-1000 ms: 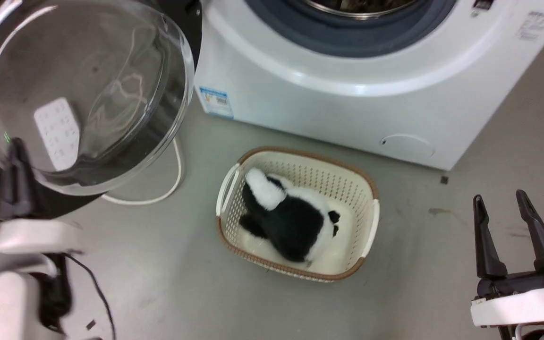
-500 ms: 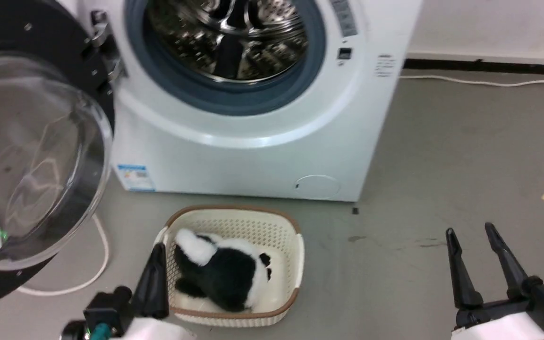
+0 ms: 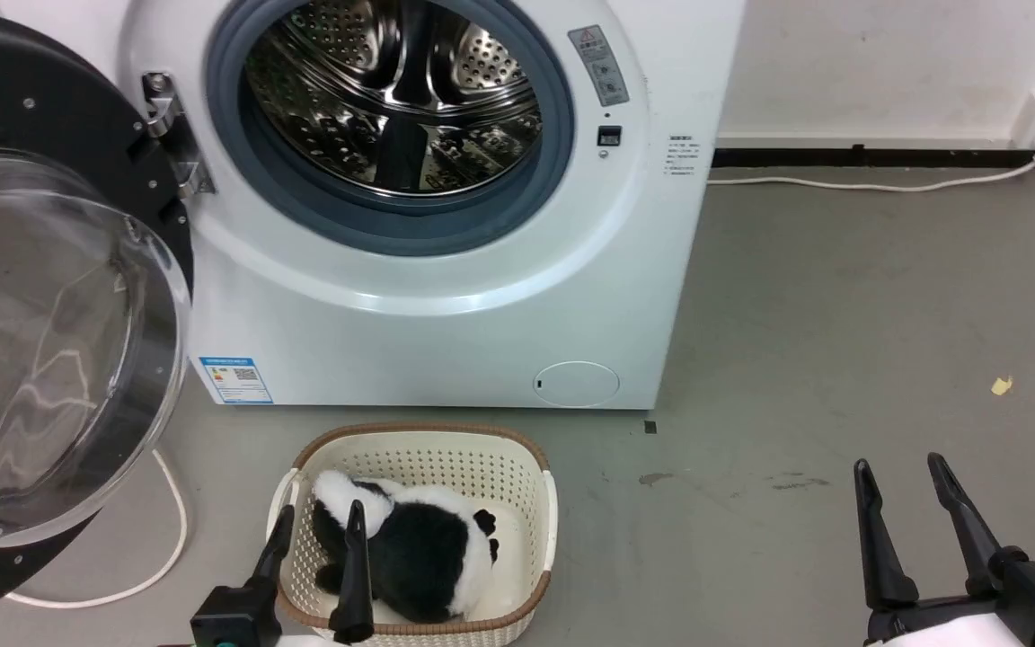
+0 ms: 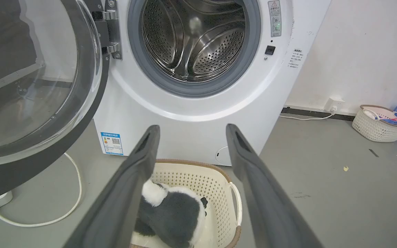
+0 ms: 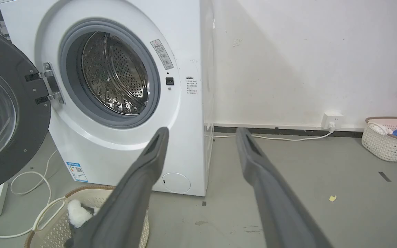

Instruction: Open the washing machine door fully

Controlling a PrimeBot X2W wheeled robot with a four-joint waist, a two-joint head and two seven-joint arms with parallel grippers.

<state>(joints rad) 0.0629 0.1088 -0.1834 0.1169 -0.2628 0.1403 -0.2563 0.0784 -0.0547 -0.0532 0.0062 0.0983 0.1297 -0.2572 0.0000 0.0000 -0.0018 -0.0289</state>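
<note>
The washing machine door (image 3: 50, 341), a black disc with a bulging clear glass bowl, stands swung wide out to the left of the white machine (image 3: 446, 296) on its hinge (image 3: 172, 135). The door (image 4: 29, 89) and door (image 5: 2, 113) appear at the left of both wrist views. The steel drum (image 3: 401, 99) lies exposed. My left gripper (image 3: 320, 526) is open at the bottom, over the basket, apart from the door. My right gripper (image 3: 899, 481) is open at the lower right above bare floor.
A cream basket (image 3: 517, 458) holding a black-and-white plush toy (image 3: 419, 548) sits on the floor before the machine. A white cable (image 3: 172, 530) loops under the door. Another basket (image 5: 388, 144) of laundry stands by the far wall near a socket (image 5: 333, 120).
The head camera has tilted up, bringing the drum and wall into sight. My left gripper has come away from the door's lower edge and now sits open over the basket.
</note>
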